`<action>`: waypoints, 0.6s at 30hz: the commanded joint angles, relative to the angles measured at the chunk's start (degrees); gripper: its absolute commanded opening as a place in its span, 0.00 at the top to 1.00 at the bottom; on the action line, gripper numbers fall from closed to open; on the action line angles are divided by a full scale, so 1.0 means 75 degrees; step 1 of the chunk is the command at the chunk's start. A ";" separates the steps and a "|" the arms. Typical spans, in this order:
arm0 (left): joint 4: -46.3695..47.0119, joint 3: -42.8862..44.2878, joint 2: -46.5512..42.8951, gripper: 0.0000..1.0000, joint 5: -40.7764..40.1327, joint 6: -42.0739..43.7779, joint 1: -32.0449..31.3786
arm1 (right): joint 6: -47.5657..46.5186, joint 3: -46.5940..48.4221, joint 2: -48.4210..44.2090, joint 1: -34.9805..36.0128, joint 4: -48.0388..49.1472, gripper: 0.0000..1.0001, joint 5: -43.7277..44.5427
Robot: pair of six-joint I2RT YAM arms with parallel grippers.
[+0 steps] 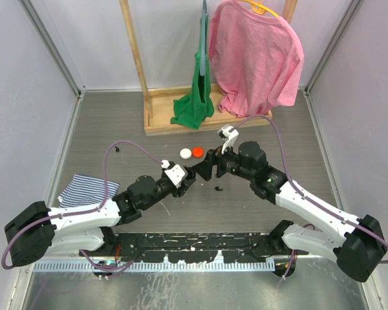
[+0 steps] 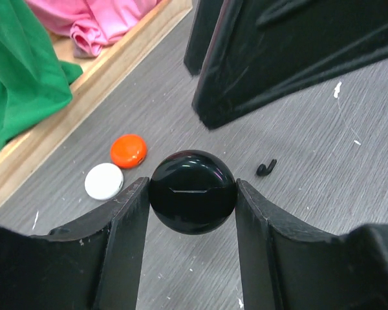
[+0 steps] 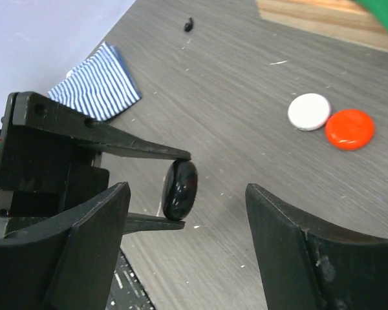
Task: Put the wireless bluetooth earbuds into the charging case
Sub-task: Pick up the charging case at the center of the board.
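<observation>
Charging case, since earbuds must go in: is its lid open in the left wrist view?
No, the charging case shows only a thin closed seam.

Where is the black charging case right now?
The charging case is clamped in the left gripper near the middle of the table; in the left wrist view the white disc and orange disc lie just beyond it.

Bright, even overhead light, soft shadows; glare streaks on the glossy black case (image 2: pixel 193 192); near fingers (image 3: pixel 84 252) blur in both wrist views.
</observation>
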 commanded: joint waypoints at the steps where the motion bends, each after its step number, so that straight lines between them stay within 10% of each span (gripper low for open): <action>1: 0.1367 -0.0038 -0.0150 0.54 0.0271 0.0505 -0.0008 | 0.0447 0.0392 0.0203 -0.0014 0.0232 0.24 -0.1012; 18: 0.1991 -0.0222 -0.0020 0.52 0.0591 0.0561 -0.0018 | 0.0539 0.0343 0.0674 -0.0014 0.0710 0.66 -0.1695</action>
